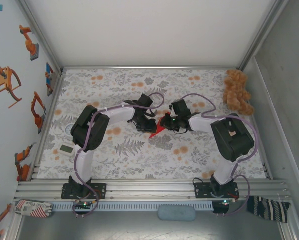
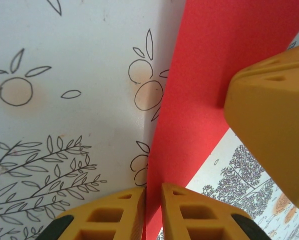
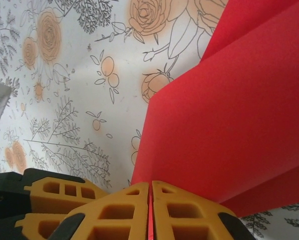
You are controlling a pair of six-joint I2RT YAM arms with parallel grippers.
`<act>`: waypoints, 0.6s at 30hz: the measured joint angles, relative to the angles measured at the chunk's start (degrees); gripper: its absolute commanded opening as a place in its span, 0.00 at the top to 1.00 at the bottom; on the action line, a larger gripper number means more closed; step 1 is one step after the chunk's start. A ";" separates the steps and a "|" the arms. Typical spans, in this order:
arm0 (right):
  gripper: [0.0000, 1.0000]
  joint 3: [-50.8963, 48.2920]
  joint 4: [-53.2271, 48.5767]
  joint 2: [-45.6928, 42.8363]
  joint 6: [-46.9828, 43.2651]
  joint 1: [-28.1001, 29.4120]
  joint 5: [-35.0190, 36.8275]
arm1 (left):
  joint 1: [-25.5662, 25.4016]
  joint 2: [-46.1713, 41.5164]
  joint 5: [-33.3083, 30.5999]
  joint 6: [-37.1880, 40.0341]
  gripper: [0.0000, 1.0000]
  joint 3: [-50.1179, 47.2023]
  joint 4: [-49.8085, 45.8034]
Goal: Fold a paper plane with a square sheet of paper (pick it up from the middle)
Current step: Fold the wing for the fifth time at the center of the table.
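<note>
Folded red sheet [image 1: 159, 128] sits at centre of the top view, over the floral counter [image 1: 139, 160]. Left jaws are slightly open at its edge. Right jaws are clamped on its fold.

Bright, even light falls from above on the flower-printed tabletop [image 1: 139, 155], and the black-and-white robot arms [image 1: 89, 131] give only soft, pale shadows. In the wrist views the bright red folded paper [image 3: 229, 115] throws a grey, soft-edged shadow beside it; the yellow ridged fingers [image 2: 104, 220] nearest the lens look slightly blurred.
</note>
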 measured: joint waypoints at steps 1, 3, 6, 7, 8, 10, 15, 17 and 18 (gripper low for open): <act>0.90 0.11 -0.04 0.28 -0.02 0.00 0.13 | 0.00 0.00 0.00 0.02 0.81 0.00 0.00; 0.91 0.28 -0.15 0.79 -0.02 0.00 0.33 | 0.00 0.00 0.00 0.02 0.81 0.00 0.00; 0.91 0.55 -0.55 1.51 -0.02 0.00 0.61 | 0.00 0.00 0.02 0.00 0.81 0.00 0.00; 0.91 0.59 -0.81 1.60 -0.02 0.00 0.79 | 0.00 0.00 0.02 0.02 0.81 0.00 0.00; 0.91 0.66 -1.09 1.64 -0.02 0.00 0.98 | 0.00 0.00 0.02 0.00 0.81 0.00 0.00; 0.91 0.76 -1.29 1.66 -0.02 0.00 1.20 | 0.00 0.00 0.02 0.00 0.81 0.00 0.00; 0.91 0.79 -1.57 1.64 -0.04 0.00 1.44 | 0.00 0.00 0.02 0.00 0.81 0.00 0.00; 0.91 0.79 -1.62 1.60 -0.04 0.00 1.46 | 0.00 0.00 0.02 0.00 0.81 0.00 0.00; 0.91 0.79 -1.70 1.57 -0.04 0.00 1.57 | 0.00 0.00 0.02 -0.02 0.80 0.00 0.00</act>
